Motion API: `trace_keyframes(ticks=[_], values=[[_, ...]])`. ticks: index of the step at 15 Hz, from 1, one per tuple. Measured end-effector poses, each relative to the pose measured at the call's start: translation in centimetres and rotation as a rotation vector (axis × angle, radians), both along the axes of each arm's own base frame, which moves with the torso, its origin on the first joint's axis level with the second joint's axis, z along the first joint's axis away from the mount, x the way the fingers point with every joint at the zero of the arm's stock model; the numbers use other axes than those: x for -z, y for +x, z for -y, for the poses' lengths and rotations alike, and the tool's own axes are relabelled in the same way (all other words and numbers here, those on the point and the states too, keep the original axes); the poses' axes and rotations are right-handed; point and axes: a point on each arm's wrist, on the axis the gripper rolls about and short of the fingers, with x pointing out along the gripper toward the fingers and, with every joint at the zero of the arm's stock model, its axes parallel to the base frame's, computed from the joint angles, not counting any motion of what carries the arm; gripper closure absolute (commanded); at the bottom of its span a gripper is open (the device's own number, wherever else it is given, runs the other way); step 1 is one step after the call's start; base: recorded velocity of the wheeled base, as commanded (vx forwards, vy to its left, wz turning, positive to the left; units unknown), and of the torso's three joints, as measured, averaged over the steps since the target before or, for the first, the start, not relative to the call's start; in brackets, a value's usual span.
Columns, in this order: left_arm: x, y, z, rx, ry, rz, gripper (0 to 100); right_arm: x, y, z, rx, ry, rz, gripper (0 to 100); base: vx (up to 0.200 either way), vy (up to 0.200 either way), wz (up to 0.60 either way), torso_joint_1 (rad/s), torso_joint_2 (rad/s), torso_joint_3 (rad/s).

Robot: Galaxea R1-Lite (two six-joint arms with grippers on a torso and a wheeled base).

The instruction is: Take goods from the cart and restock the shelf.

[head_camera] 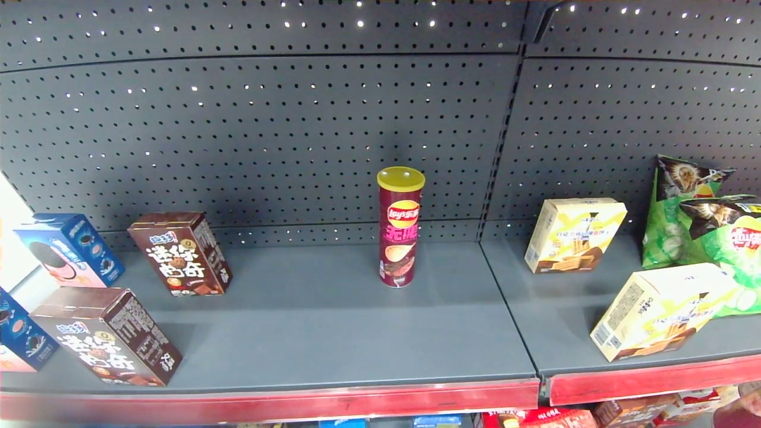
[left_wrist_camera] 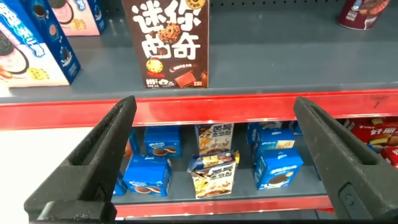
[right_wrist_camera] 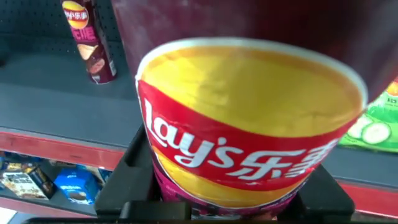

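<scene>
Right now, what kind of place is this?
Likely a shop aisle, or a mock-up: a pegboard-backed shelf with a red edge strip, a chip can, cookie boxes and chip bags, more goods on the tier below.

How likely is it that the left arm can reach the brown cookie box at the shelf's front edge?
Probably yes: the left gripper has open, empty fingers, and the brown cookie box stands just ahead with nothing between them.
</scene>
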Motion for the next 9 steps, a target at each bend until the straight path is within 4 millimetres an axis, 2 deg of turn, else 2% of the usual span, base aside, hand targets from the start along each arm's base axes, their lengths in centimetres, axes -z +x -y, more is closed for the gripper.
trace_keyframes(ticks=[2,6,9], values=[[0.0,0.0,0.1,0.029,0.034,-0.003,0,0.1,0.0,0.0,0.004,-0.005,-0.043,100,0.000,0.000,0.00,0.000,0.00,0.000],[-0.2,0.1,0.1,0.032,0.050,-0.017,0,-0.8,0.2,0.0,0.000,-0.013,-0.092,100,0.000,0.000,0.00,0.000,0.00,0.000],[-2.3,0.8,0.2,0.114,0.062,-0.075,0,-1.9,0.9,-0.1,-0.001,-0.019,-0.097,100,0.000,0.000,0.00,0.000,0.00,0.000]])
